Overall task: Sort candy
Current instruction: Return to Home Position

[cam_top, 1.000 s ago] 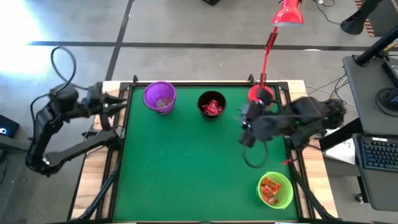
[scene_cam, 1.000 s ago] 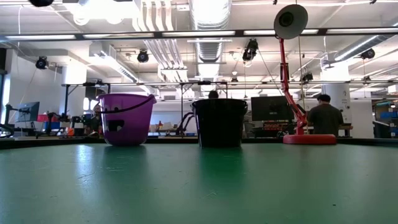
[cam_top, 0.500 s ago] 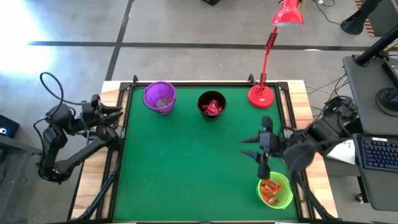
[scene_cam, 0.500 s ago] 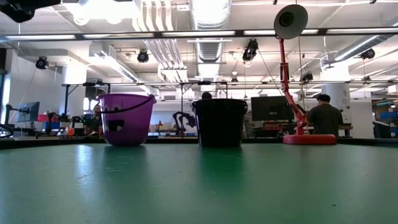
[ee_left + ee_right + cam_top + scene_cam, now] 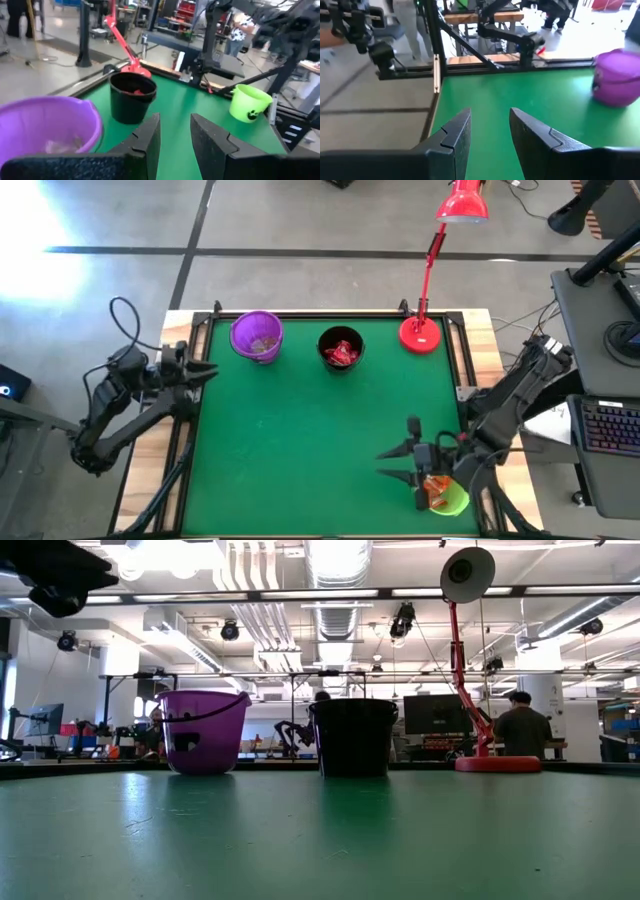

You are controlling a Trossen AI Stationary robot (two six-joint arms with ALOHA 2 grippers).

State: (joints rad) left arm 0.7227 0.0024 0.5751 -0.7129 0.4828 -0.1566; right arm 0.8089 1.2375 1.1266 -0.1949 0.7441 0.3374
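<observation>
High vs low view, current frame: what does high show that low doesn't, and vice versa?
Only high: the green cup with orange-red candy, partly under the open right gripper; the open left gripper at the table's left edge; and the red candy inside the black cup.
Only low: the cups' side walls, a person in the room behind, and just a dark arm part at the top corner.
Both: the purple cup, the black cup and the red lamp base.
</observation>
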